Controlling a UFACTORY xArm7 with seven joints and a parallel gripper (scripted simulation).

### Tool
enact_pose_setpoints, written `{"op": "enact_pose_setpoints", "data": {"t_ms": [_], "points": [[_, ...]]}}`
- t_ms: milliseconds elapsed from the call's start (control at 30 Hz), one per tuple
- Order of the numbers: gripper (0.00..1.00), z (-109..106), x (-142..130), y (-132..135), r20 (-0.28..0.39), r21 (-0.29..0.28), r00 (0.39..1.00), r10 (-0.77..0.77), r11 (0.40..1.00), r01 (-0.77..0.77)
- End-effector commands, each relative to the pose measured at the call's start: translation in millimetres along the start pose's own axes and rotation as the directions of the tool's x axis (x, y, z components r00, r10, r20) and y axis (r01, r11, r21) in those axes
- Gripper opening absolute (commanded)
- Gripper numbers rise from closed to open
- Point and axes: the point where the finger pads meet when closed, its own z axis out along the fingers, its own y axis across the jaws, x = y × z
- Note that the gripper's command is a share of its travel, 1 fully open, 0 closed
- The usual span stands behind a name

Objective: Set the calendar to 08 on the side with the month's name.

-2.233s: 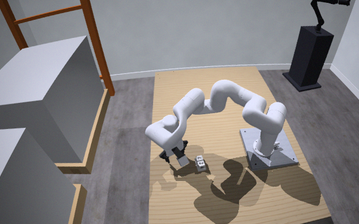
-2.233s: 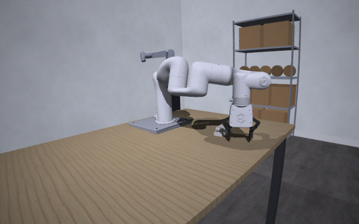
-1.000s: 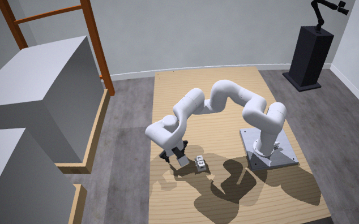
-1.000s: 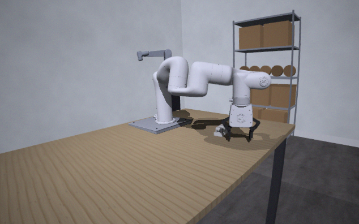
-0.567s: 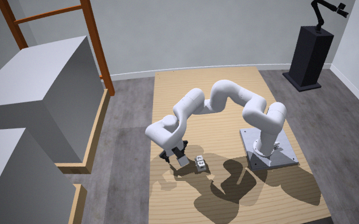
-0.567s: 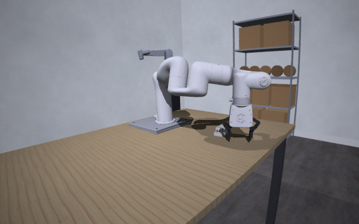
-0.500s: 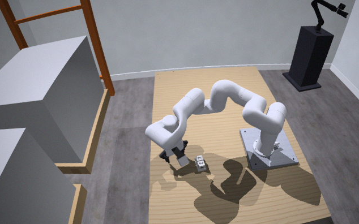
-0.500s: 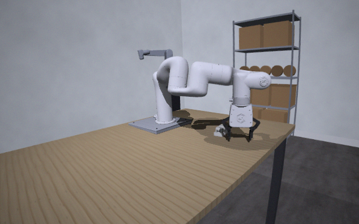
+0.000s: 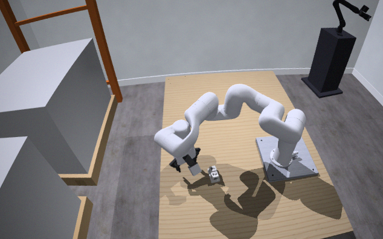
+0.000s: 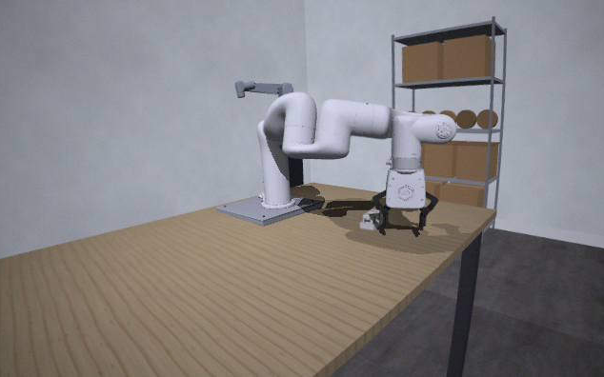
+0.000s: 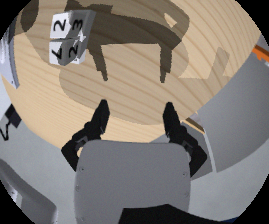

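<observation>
Two white cubes with black digits sit side by side on the small pale tray (image 9: 215, 181) (image 10: 366, 227). One cube (image 9: 214, 174) (image 11: 60, 31) shows a 2 on top and a 3 on a side face, turned sideways in the wrist view. The other cube (image 9: 211, 169) (image 11: 58, 52) shows a 2 on that side; its top digit is hard to read. No month's name is readable. My gripper (image 9: 187, 165) (image 10: 403, 228) (image 11: 136, 107) is open and empty, above the table beside the tray, on the side away from the robot's base.
The wooden table (image 9: 190, 211) (image 10: 181, 286) carries the robot's grey base plate (image 9: 299, 173) (image 10: 263, 221). The table's edge lies near the gripper, on the side away from the base. Large grey boxes (image 9: 39, 78) stand on the floor beyond that edge.
</observation>
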Motion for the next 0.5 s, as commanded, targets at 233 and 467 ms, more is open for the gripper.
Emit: {"op": "enact_pose_setpoints", "data": {"t_ms": [233,467], "points": [[1.00,-24.8,-0.2,0.7,0.001,-0.003,1.000,0.000,1.000,0.000],[1.00,-25.1,-2.1,-1.4,0.001,-0.003,0.997,-0.082,0.997,0.082]]}}
